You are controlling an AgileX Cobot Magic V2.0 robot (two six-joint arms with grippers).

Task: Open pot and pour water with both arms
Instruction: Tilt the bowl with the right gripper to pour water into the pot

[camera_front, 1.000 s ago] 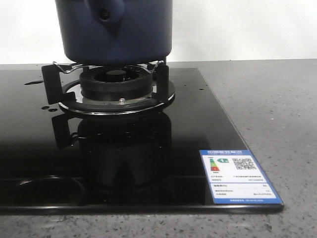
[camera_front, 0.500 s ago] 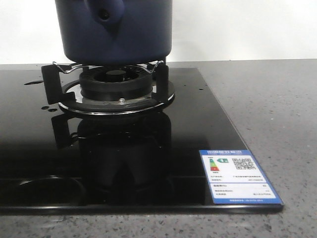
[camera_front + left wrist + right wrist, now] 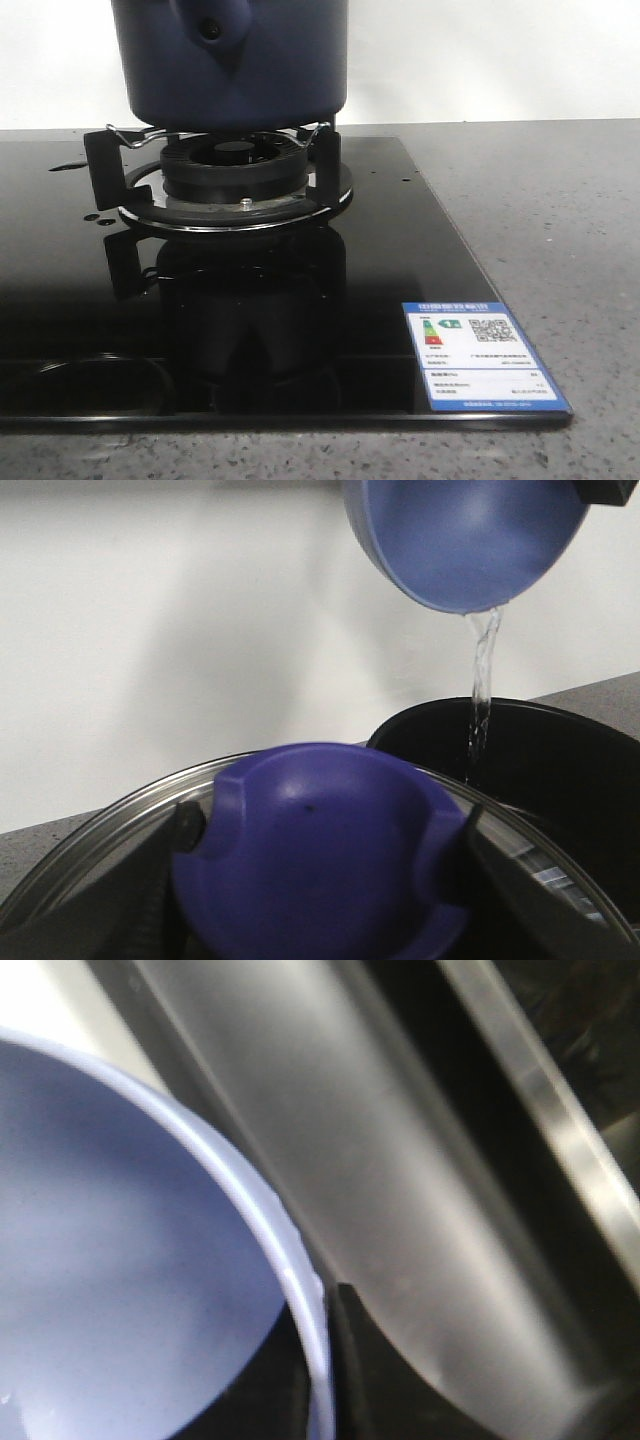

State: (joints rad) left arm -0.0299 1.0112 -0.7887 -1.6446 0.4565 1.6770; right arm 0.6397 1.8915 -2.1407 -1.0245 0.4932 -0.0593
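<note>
The pot is sitting upright on the wire supports of the burner, which is mounted in the black glass stove top; the stove top is lying on the grey speckled desk. In the front view the stubby handle socket of the pot is facing the camera, and the upper part of the pot is running out of the frame. A blue-and-white energy label is sticking to the near right corner of the glass. In the left wrist view the pot is standing open, showing a dark interior. The left gripper is grasping the blue knob of the glass lid, with its dark fingers pressing against both sides of the knob, and is holding the lid beside the pot and off the opening. Above the pot, a blue bowl is tilting, and a thin stream of water is falling from its rim into the pot. In the right wrist view the bowl is filling the near field, with its pale rim just beside a dark finger; the right gripper is holding the tilted bowl, though its jaws are mostly hidden.
</note>
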